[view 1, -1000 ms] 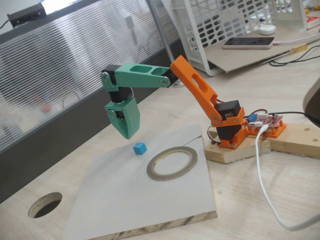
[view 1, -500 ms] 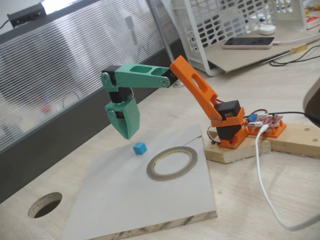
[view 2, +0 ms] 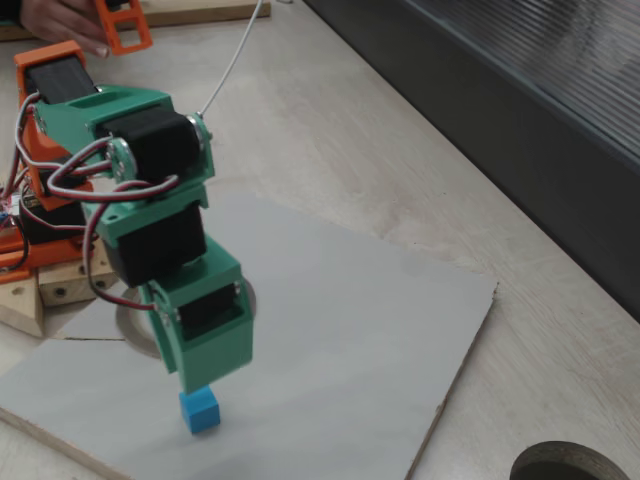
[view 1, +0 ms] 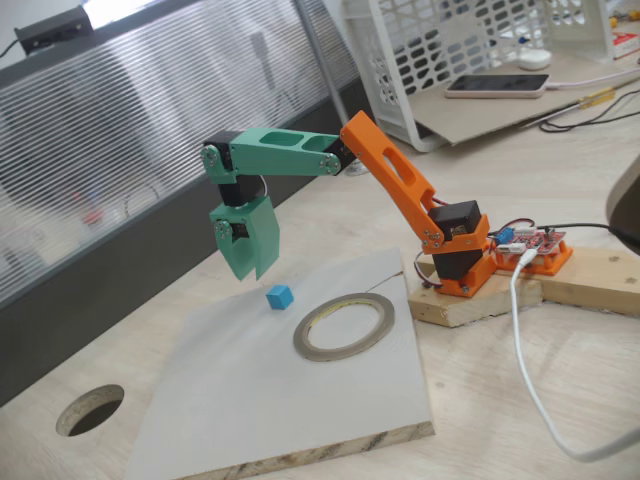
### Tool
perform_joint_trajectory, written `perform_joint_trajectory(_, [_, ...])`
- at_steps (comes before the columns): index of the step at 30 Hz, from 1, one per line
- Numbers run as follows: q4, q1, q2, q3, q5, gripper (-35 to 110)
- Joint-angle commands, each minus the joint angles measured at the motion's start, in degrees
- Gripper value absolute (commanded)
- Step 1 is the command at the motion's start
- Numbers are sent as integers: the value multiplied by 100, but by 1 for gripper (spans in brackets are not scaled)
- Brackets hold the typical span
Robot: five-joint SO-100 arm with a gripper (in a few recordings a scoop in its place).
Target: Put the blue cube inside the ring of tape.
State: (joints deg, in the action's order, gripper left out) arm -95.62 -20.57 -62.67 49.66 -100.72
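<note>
Blue cube (view 1: 279, 296), small matte sky-blue block w/ plain faces, sits on smooth grey board (view 1: 250, 400) just below & beside gripper tips, not touching. Ring of tape (view 1: 344, 326), flat thin grey-olive hoop w/ yellowish inner rim, lies on same board past the cube, apart from it. Green plastic gripper (view 1: 248, 272) points down, hovers above board; jaws' gap hidden, can't tell. Orange upper arm (view 1: 395, 180) slants up, green forearm level. No readable writing

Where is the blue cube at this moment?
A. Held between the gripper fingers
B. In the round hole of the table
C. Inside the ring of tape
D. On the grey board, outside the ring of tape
D: the blue cube lies on the grey board, beside the ring of tape, with the gripper above it.
</note>
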Motion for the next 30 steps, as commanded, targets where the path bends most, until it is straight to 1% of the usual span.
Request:
perform_joint_trajectory(1, [-299,-413,-202,-26,-44,44])
perform_joint_trajectory(5, [-729,-501,-202,-26,-44,54])
perform_joint_trajectory(8, [-923,-501,-202,-26,-44,57])
perform_joint_trajectory(30, [-949,-492,-123,-26,-35,57])
